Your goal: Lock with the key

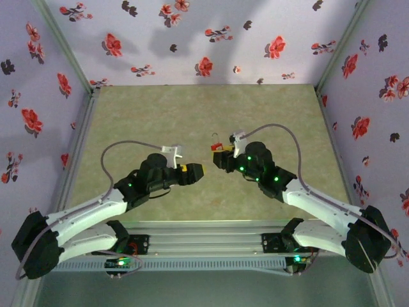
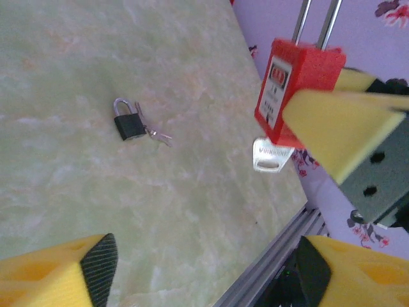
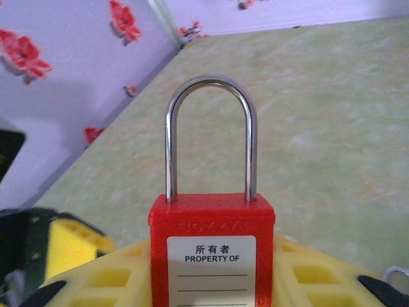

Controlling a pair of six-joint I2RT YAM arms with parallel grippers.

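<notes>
Red padlock: clamped upright in right gripper, shackle seated. Key: lodged in its underside. Left gripper: spread wide, nothing held, just beside. Step judged: key-turning; regrasp required next.

Seemingly black small padlock; red padlock

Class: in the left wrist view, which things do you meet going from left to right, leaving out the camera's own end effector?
small black padlock → silver keys → red padlock
</notes>
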